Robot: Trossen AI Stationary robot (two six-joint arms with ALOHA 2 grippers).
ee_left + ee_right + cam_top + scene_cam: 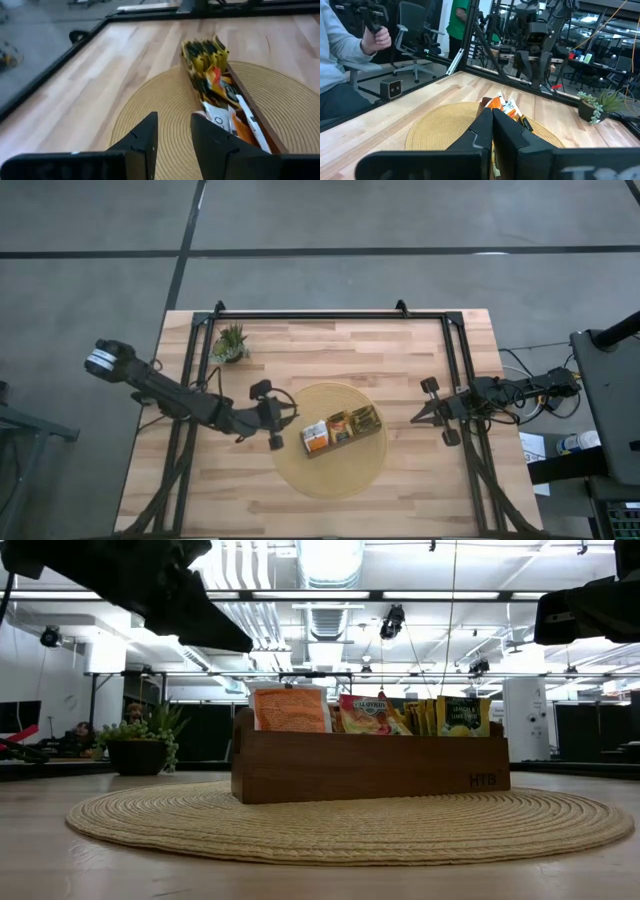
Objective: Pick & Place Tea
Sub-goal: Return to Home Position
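One wooden tray [370,768] stamped "HTB", packed with tea sachets [290,710], on round woven mat [350,825]; left pincer [175,122] at mat's edge, fingers apart; right pincer [491,114] clear of the mat, fingers together.

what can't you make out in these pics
Sachet count: long dark brown wooden tray's wall hides small flat square tea sachets' lower halves, low view.
Tray's near end: partly behind open left claw, left wrist view.
Most of tray: behind shut right claw, right wrist view.
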